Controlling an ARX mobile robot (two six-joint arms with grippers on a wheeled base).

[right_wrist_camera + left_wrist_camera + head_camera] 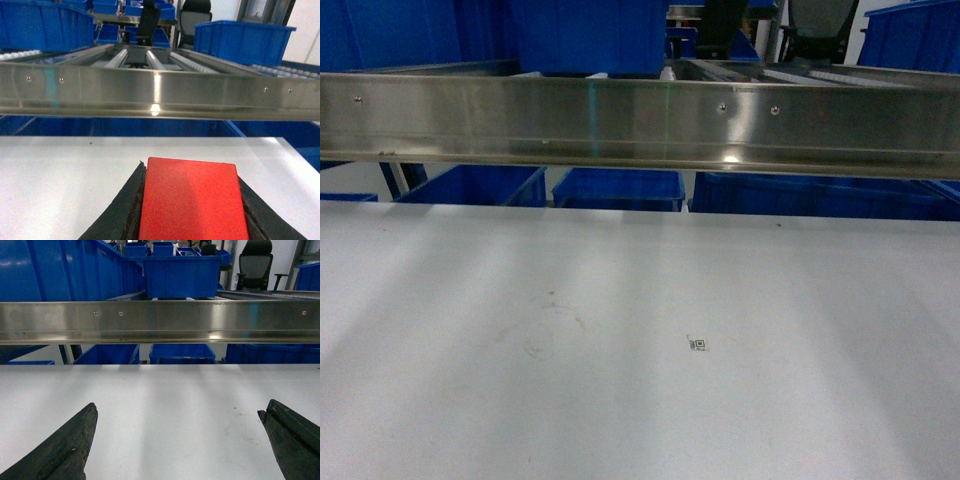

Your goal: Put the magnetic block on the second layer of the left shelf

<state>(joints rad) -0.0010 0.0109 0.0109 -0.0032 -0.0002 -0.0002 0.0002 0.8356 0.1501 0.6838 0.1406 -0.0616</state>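
The magnetic block, a bright red plain-faced piece, fills the bottom of the right wrist view. My right gripper is shut on it, with a black finger against each side, just above the white table. My left gripper is open over the bare tabletop with nothing between its fingers. Behind a shiny steel front rail lies the left shelf second layer, with a large deep blue crate at the upper left. Neither gripper shows in the head view.
The white table runs under the rail. White roller tracks run back on the rack level. Smaller blue crates stand on the rack, others sit below the rail. Office chairs stand behind.
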